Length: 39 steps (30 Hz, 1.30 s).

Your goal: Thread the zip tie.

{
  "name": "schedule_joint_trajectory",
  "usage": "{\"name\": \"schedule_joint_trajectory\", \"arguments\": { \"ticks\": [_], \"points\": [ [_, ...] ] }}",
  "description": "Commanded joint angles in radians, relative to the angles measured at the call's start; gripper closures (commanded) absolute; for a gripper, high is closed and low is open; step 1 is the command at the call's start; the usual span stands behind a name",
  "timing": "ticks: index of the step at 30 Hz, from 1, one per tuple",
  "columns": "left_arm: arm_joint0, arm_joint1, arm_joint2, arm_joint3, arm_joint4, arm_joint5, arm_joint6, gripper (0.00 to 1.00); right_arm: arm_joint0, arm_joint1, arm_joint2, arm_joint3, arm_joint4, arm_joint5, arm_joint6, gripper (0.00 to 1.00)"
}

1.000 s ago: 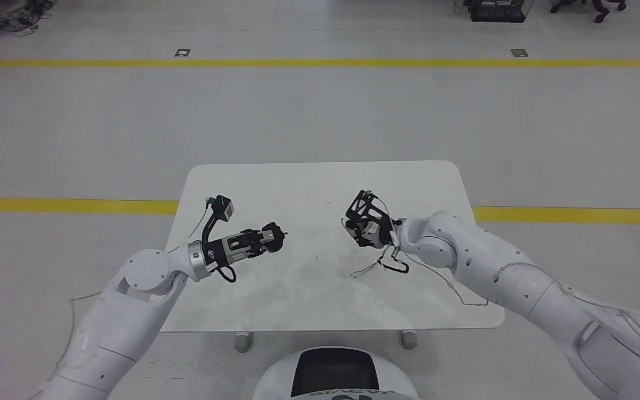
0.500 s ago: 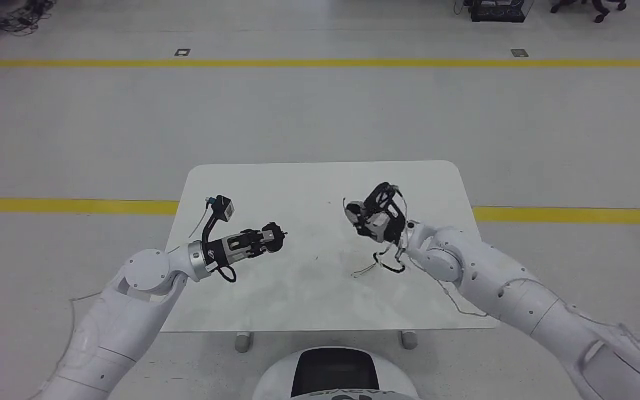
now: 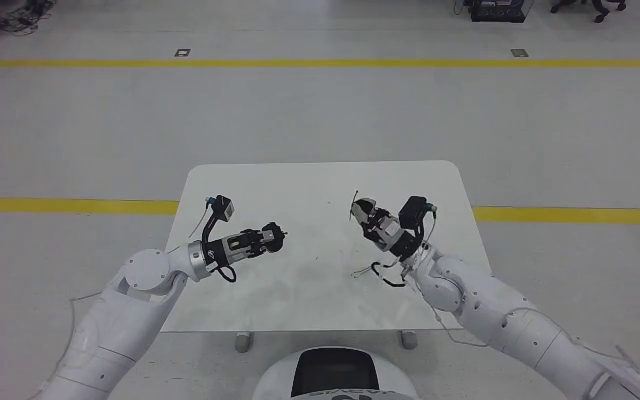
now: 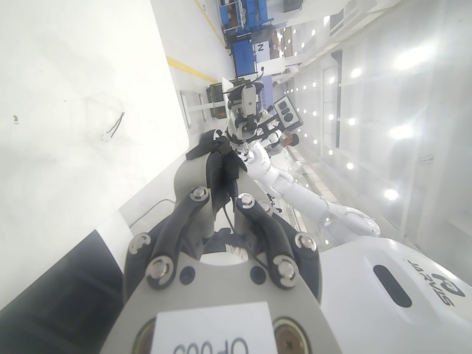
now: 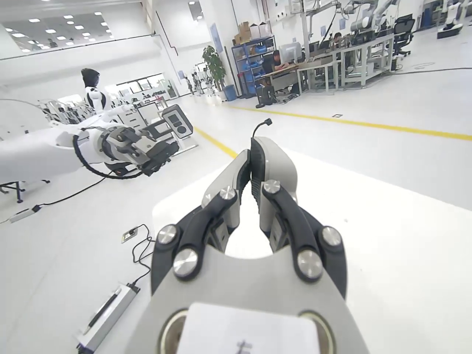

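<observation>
The right claw (image 5: 251, 152) is pinched on the zip tie (image 5: 266, 122) with a short end poking past its tips. It is held above the tabletop (image 3: 300, 190) and faces the left claw (image 3: 278, 237), probably so that end can be fed across. The left claw is pressed together opposite, well apart; I cannot tell whether it grips anything.

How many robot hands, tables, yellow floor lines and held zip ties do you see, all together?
grippers: 2, the left gripper and the right gripper
table: 1
yellow floor lines: 2
zip tie pinched in the right gripper's fingers: 1
total: 6
</observation>
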Motion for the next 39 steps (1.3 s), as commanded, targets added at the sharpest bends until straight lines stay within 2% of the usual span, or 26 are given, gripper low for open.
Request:
{"name": "schedule_joint_trajectory", "arguments": {
  "ticks": [1, 5, 7, 9, 13, 17, 20, 29, 39],
  "points": [
    [0.0, 0.0, 0.0, 0.0, 0.0, 0.0, 0.0, 1.0, 0.0, 0.0, 0.0, 0.0, 0.0, 0.0, 0.0, 1.0],
    [0.0, 0.0, 0.0, 0.0, 0.0, 0.0, 0.0, 1.0, 0.0, 0.0, 0.0, 0.0, 0.0, 0.0, 0.0, 1.0],
    [0.005, -0.002, 0.011, -0.011, 0.02, 0.003, 0.033, 1.0, -0.011, -0.003, 0.006, -0.007, 0.014, 0.001, -0.004, 1.0],
    [0.022, -0.007, 0.023, -0.03, 0.027, 0.004, 0.097, 1.0, -0.028, -0.009, 0.012, -0.013, 0.022, 0.0, -0.033, 1.0],
    [0.084, -0.013, 0.041, -0.084, 0.088, 0.002, 0.272, 1.0, -0.069, -0.034, 0.015, 0.0, 0.005, 0.0, -0.189, 1.0],
    [0.141, -0.017, 0.06, -0.148, 0.154, 0.008, 0.379, 1.0, -0.079, -0.062, -0.009, 0.018, -0.002, 0.0, -0.277, 1.0],
    [0.166, -0.02, 0.073, -0.18, 0.18, 0.004, 0.43, 1.0, -0.071, -0.082, -0.043, 0.027, -0.002, 0.0, -0.317, 1.0],
    [0.182, -0.032, 0.104, -0.187, 0.178, -0.008, 0.502, 1.0, -0.01, -0.13, -0.141, 0.087, 0.047, 0.0, -0.333, 1.0],
    [0.181, -0.033, 0.107, -0.186, 0.18, -0.004, 0.512, 1.0, -0.012, -0.13, -0.139, 0.084, 0.044, 0.005, -0.321, 1.0]
  ]
}}
